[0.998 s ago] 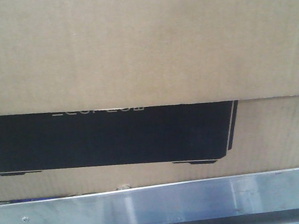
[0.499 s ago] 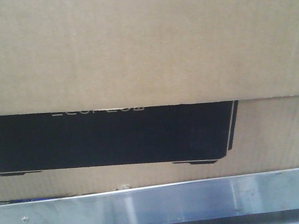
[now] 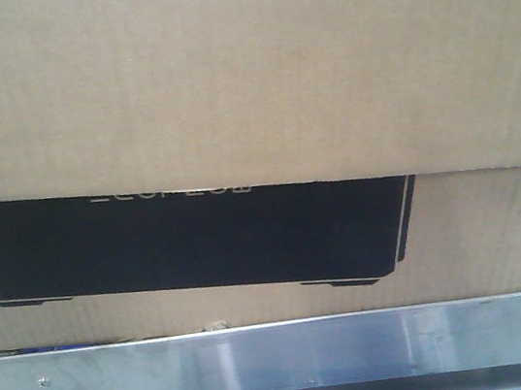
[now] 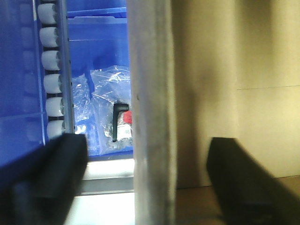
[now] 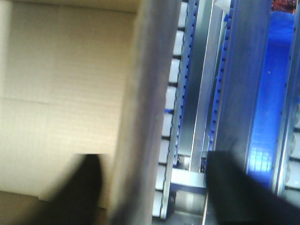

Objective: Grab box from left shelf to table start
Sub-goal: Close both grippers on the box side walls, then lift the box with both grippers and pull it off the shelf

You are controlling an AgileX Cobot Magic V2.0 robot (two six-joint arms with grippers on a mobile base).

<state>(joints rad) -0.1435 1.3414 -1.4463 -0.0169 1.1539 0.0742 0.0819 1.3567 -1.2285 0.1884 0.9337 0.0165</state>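
- Both arms are up at the left shelf (image 3: 285, 358), and the box (image 3: 243, 80) sits on it right behind the shiny steel rail, filling the whole front view.
- Left gripper (image 4: 145, 145): spread wide, holding nothing. A blurry upright strip runs between its fingers. I read that as the box's side edge, but it's too smeared to be sure. Cardboard lies behind one finger. Past the other are blue bins (image 4: 98, 56), a plastic bag (image 4: 105, 108) and a row of white rollers (image 4: 49, 61).
- Right gripper (image 5: 154, 161): same deal mirrored, wide apart and empty. A cardboard-coloured strip sits between its fingers, box wall on one side and a roller track (image 5: 173, 93) on the other.
- What I'd worry about:
  - If each gripper pinches only a thin cardboard edge, it could fold or slip, since that's a big box for two small pinches.
  - If one arm pulls ahead of the other, the box skews and jams against the shelf sides.
  - If the lift's too low, the bottom edge catches the steel rail coming out.
  - An outer finger could snag the rollers or the bag while closing.
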